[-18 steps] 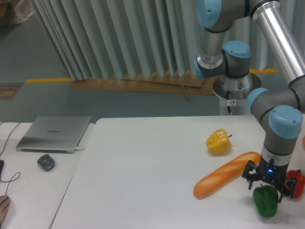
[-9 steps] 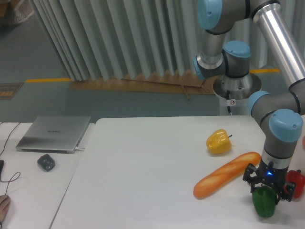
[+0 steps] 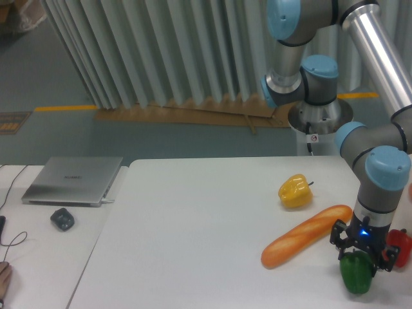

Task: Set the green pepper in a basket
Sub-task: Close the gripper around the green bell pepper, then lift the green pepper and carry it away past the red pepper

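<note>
Half-hidden green pepper point(image 3: 356, 275) under gripper point(image 3: 360, 251) — grip unclear.

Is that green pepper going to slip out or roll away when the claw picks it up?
The green pepper looks glossy and plastic, so it is probably stiff, light and somewhat slippery. Its rounded, lobed body could roll or tip if nudged sideways. The gripper sits right over its top with the bread loaf and red pepper close by, so a slip might bump those.
</note>
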